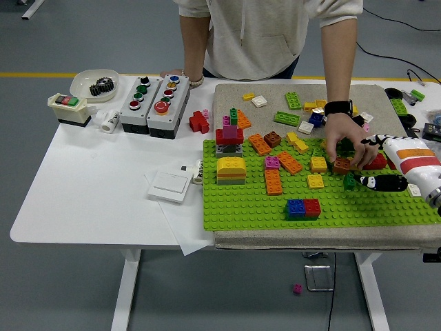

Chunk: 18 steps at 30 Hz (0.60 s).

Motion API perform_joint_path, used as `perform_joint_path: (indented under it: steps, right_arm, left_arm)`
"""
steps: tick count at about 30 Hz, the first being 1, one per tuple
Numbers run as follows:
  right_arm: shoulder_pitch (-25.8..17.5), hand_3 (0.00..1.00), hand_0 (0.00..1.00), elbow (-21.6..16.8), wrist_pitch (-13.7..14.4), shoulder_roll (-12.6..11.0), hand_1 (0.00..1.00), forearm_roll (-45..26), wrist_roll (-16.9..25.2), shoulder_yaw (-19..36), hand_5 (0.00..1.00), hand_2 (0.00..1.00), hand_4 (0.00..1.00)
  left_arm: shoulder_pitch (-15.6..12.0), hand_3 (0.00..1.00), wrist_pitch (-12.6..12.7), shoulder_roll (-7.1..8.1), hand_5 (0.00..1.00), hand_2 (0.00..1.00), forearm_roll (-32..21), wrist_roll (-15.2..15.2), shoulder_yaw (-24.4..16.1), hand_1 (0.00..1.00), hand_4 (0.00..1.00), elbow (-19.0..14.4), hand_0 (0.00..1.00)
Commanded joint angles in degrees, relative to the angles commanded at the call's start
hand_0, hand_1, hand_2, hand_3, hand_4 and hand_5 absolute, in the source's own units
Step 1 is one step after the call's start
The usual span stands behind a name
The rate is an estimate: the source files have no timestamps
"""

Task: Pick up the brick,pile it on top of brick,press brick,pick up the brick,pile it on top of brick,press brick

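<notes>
Bricks lie scattered over the green baseplate (pixel 248 207) on the grey mat (pixel 227 96). I see a blue brick (pixel 296 207) and a red brick (pixel 312 207) touching side by side near the plate's front edge, centre. Further in: orange bricks (pixel 273 182), a pink one (pixel 273 163), yellow bricks (pixel 316 181), and a brown brick (pixel 342 165) w/ a dark green brick (pixel 350 182) just beside it toward me.

My right hand (pixel 389 172) comes in from the right edge, white shell w/ an orange-red band, over the plate's right part. Its black thumb (pixel 386 183) points left, tip next to the dark green brick. Can't tell whether the fingers are curled or loose, or if they grip anything; the person's hand covers part of them. My left arm isn't in the shot.

The person stands at the far side. One hand (pixel 344 141), smartwatch (pixel 338 107) on the wrist, reaches down onto the plate, fingers at the brown brick, right against my right hand. The other hand (pixel 180 73) rests on the far table edge.

Plate's left part: a yellow-topped stack (pixel 231 169) and a red-and-green stack (pixel 229 134). On the white table (pixel 83 186), left of the mat: two button boxes (pixel 153 96), a white bowl (pixel 93 84) w/ a black gear in it, a white switch plate (pixel 171 184).
</notes>
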<state>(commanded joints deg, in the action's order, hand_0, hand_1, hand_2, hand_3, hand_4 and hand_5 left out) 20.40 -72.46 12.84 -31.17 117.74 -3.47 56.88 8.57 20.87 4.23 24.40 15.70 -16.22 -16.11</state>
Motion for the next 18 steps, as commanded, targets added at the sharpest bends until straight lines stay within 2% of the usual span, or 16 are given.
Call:
perform_joint_path:
  steps: [18]
  right_arm:
    - [-2.0,0.699,0.638,0.8,-1.1,-0.4,0.616,0.8,-0.4,4.3,0.470,0.693,0.900]
  left_arm:
    - [0.0,0.587,0.0,-0.11,0.663,0.727,0.2,0.0,-0.1,0.722,0.641,0.0,0.757]
